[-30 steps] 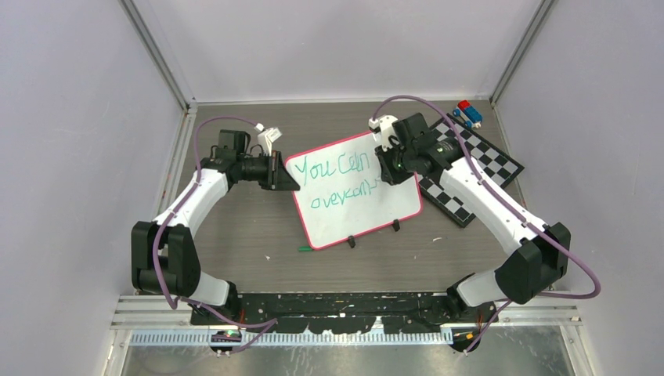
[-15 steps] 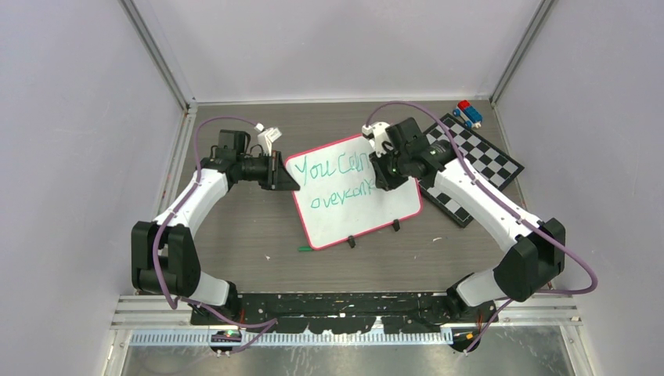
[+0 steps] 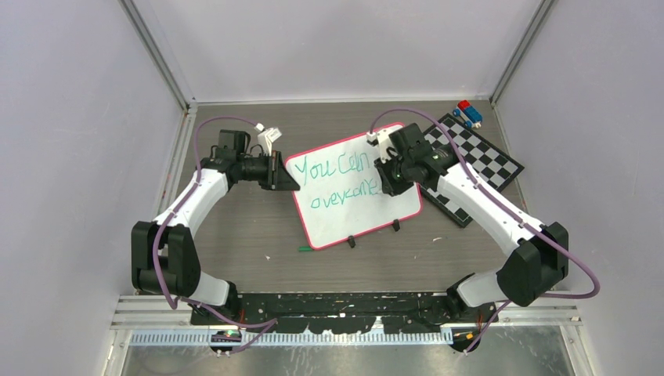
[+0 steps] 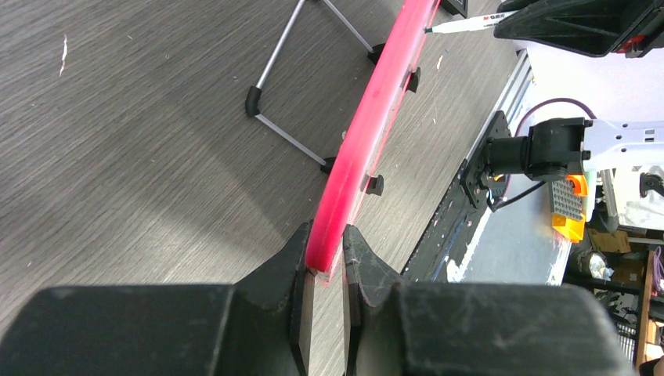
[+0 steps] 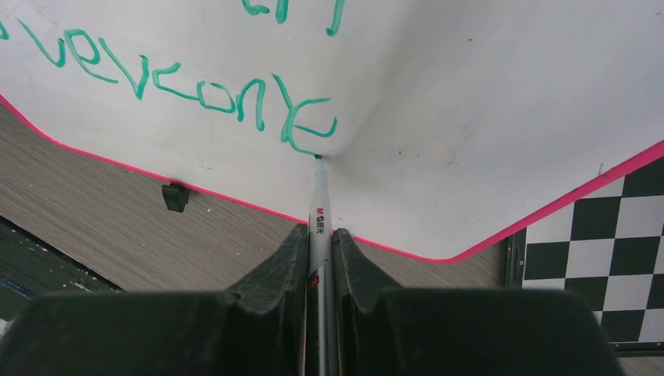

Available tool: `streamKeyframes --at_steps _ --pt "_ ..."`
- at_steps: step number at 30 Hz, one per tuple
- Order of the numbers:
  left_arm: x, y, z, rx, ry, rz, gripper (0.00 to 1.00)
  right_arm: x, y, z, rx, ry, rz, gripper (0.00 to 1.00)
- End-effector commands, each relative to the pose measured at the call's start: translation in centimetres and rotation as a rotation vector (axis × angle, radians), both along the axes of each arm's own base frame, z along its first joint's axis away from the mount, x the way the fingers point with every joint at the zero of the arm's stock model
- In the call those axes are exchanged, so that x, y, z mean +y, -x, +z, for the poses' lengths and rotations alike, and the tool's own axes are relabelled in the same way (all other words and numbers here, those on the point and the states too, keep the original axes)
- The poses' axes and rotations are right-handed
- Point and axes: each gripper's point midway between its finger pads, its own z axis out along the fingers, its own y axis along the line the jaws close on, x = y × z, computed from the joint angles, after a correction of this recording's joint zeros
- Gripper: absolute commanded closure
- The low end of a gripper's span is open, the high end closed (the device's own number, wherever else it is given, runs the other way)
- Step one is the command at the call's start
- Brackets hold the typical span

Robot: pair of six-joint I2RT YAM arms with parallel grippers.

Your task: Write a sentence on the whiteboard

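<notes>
Our right gripper (image 5: 318, 235) is clamped on the marker (image 5: 318, 192), tip touching the whiteboard (image 5: 485, 110) just past the sentence (image 5: 180, 82)'s "overcome". Blank space lies nearer us. Left gripper (image 4: 324, 251) clamps the whiteboard's edge.

On the dark wood-grain worktop (image 3: 235, 227) the whiteboard (image 3: 356, 218) sits askew, bearing green writing (image 3: 337, 182) in two lines, "You can" above "overcome", with the left claw (image 3: 286, 179) at its left edge, the right claw (image 3: 384, 185) over the second line's end and a checkered board (image 3: 485, 160) just beside its right edge

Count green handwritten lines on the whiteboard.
2: "You can" along the far edge, "overcome" below it, ending at the marker tip. The right gripper may hide more.
</notes>
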Motion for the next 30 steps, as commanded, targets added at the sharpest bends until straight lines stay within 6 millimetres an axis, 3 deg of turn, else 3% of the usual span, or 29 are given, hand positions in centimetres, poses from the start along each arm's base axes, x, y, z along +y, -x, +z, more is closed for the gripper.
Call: streamKeyframes --at_steps 1,10,14,19,22,26,30 --pt "0.3 -1.1 0.1 -0.039 -0.031 0.026 1.00 -1.0 -1.3 2.1 -0.091 0.012 -0.019 1.00" --pt "0.3 -1.1 0.1 -0.037 -0.031 0.027 1.00 -0.8 -1.7 2.8 -0.093 0.014 -0.003 1.00" --pt "0.3 -1.1 0.2 -0.040 -0.032 0.028 1.00 0.0 -0.9 3.5 -0.068 -0.027 0.034 1.00" --pt "0.3 -1.1 0.3 -0.039 -0.031 0.026 1.00 2.4 1.4 5.6 -0.036 -0.151 0.120 1.00" --pt "0.2 -0.9 0.4 -0.037 -0.023 0.015 0.89 4.2 2.9 6.1 -0.044 -0.190 0.180 1.00" --pt "-0.1 -0.5 0.7 -0.031 0.004 -0.006 0.72 6.9 4.7 5.3 -0.066 -0.213 0.257 1.00" --pt "-0.4 -0.2 0.9 -0.033 0.014 -0.018 0.72 9.0 5.4 3.3 -0.082 -0.196 0.305 1.00"
